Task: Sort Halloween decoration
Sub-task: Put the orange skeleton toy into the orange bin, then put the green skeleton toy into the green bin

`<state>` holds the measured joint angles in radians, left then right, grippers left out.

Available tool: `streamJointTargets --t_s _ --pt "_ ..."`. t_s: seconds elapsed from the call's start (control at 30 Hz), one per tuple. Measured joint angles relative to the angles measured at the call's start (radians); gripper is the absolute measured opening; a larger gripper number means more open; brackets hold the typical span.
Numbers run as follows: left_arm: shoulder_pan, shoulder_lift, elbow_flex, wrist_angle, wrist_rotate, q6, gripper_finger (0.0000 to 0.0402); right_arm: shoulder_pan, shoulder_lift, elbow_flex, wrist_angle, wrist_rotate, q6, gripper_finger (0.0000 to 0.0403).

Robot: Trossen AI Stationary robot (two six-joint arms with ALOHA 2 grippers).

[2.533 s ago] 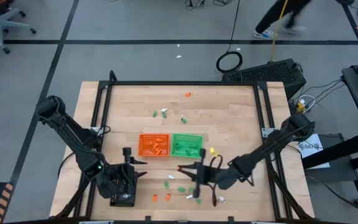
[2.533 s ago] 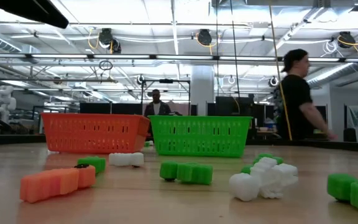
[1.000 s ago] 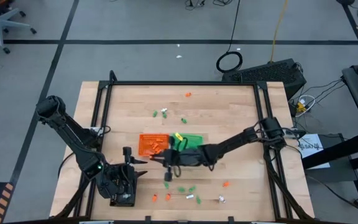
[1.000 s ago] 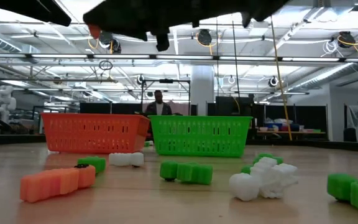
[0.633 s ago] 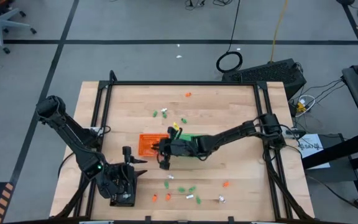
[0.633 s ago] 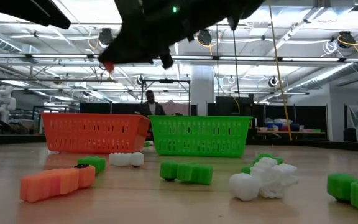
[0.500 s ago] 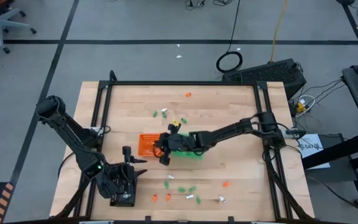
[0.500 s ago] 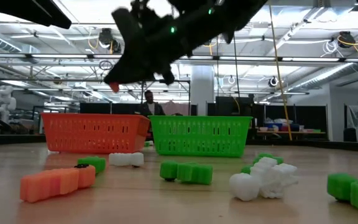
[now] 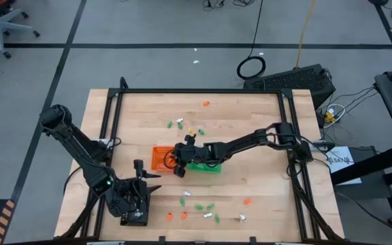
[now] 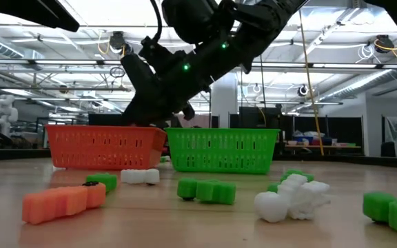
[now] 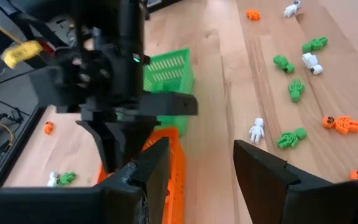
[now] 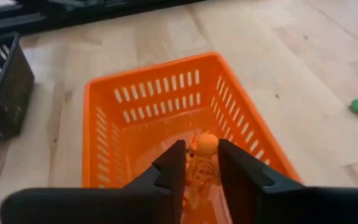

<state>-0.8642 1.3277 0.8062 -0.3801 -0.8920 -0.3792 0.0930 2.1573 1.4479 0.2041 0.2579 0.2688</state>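
The right gripper [image 9: 177, 165] hangs over the orange tray [image 9: 160, 158], its arm reaching across the green tray [image 9: 207, 166] just beside it. In the right wrist view its fingers [image 12: 171, 167] stand a little apart with nothing clamped between them; an orange trinket [image 12: 206, 145] shows in the gap just beyond the tips, inside the orange tray [image 12: 129, 124], above other orange pieces on the tray floor. Whether it is falling or lying there cannot be told.

The left gripper [image 9: 139, 182] waits near the table's front edge, to the left of the right gripper and nearer the front, its fingers [image 11: 263, 174] parted and empty.

More trinkets [image 9: 197, 207] lie scattered on the table [image 9: 264, 162] between the trays and the front edge, green, orange and white; a few more [image 9: 177, 124] lie beyond the trays, and one orange piece [image 9: 205, 103] sits near the far edge. In the low view a green trinket [image 10: 206, 190], a white one [image 10: 291, 196] and an orange one [image 10: 63, 202] lie in front of the two trays.
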Motion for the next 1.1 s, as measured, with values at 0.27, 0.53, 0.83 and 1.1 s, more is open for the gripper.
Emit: streamJointTargets --t_s 0.27,0.53,0.83,1.1 --pt "0.002 0.0 0.0 0.005 -0.105 -0.006 0.0175 0.004 -0.034 0.0 -0.02 -0.001 -0.068 0.0153" --pt "0.052 -0.082 0.0 0.004 -0.277 -0.006 0.0175 0.048 -0.152 0.0 -0.065 0.004 -0.224 0.0164" --pt "0.194 -0.247 0.001 -0.129 -0.237 0.003 0.0175 0.115 -0.21 0.0 -0.236 0.036 -0.243 0.0163" --pt "0.426 -0.283 0.001 -0.211 -0.082 0.08 0.0175 0.213 -0.21 -0.041 -0.316 0.145 -0.156 0.0162"
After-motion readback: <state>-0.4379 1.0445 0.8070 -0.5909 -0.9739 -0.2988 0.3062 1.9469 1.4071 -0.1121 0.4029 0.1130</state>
